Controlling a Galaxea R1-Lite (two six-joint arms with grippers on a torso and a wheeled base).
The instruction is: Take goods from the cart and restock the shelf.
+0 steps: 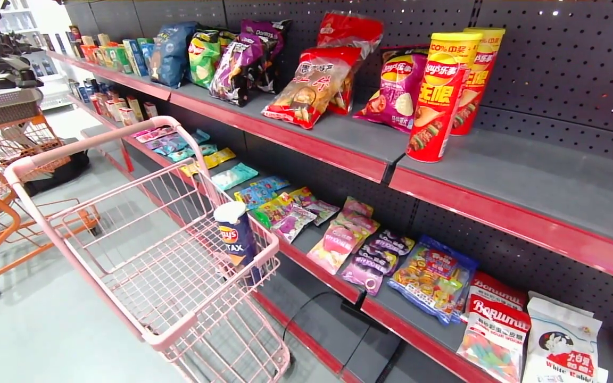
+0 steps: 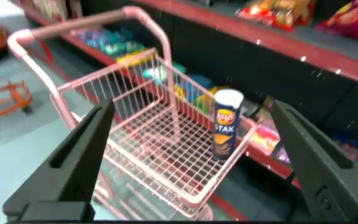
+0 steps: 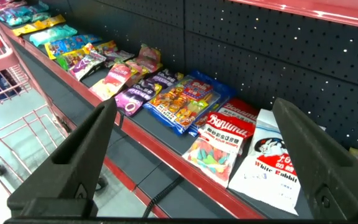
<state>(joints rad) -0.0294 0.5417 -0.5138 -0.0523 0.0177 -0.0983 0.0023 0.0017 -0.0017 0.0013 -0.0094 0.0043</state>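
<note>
A dark blue chip can with a white lid (image 1: 236, 235) stands upright in the pink wire cart (image 1: 125, 266), in the corner nearest the shelf. In the left wrist view the can (image 2: 225, 124) shows beyond my left gripper (image 2: 194, 158), which is open and pointing toward the cart (image 2: 73, 81) with nothing between its fingers. My right gripper (image 3: 194, 162) is open back from the lower shelf (image 3: 142, 140), facing the candy bags (image 3: 185, 102). Two tall red and yellow chip cans (image 1: 442, 93) stand on the upper shelf (image 1: 524, 175).
Chip bags (image 1: 312, 85) line the upper shelf to the left of the cans; bare shelf lies to their right. Snack packets (image 1: 359, 250) cover the lower shelf. An orange cart (image 1: 3, 175) stands behind the pink one. A black cable (image 1: 328, 340) lies on the bottom shelf.
</note>
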